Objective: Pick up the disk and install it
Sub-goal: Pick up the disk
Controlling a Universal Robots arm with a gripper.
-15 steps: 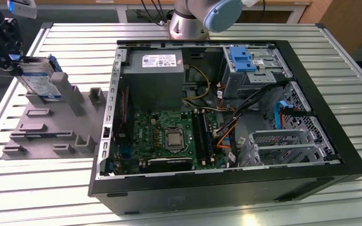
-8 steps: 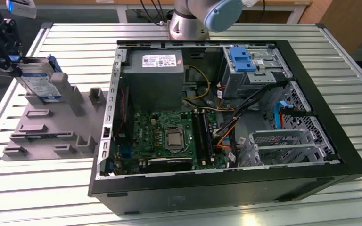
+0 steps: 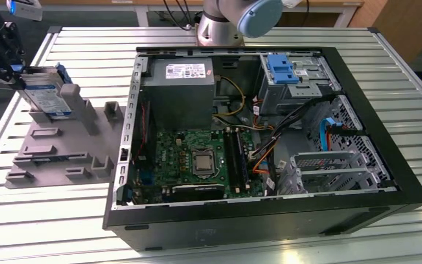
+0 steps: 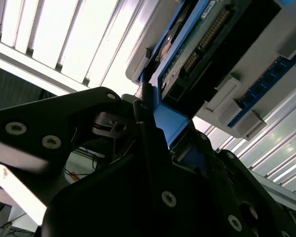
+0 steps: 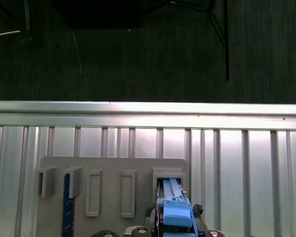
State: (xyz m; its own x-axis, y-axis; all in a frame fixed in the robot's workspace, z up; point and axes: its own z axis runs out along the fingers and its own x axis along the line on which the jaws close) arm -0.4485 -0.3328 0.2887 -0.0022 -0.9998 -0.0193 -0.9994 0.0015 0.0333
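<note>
Disk [image 3: 46, 96], silver with a white-and-blue label and a blue frame, upright on its edge in an end slot of the grey rack [image 3: 57, 148]. Placed at the exterior view's left, on the slatted metal table [image 3: 50, 220], well apart from the open computer case [image 3: 270, 225].

Black gripper [image 3: 15, 76] at the disk's outer edge, clenched on the blue frame. In the second wrist view, dark fingers [image 4: 143, 116] pressed against both sides of that frame, with the disk's green circuit board [image 4: 197, 42] just beyond them. In the first wrist view, blue frame of the disk [image 5: 175, 212] rising out of the rack [image 5: 108, 168], table slats [image 5: 237, 163] beyond.

Inside the case: grey power-supply box [image 3: 178, 88] at the back, green mainboard [image 3: 196, 154] below it, a bare blue bracket [image 3: 281, 69] in the bay at the exterior view's upper right.
</note>
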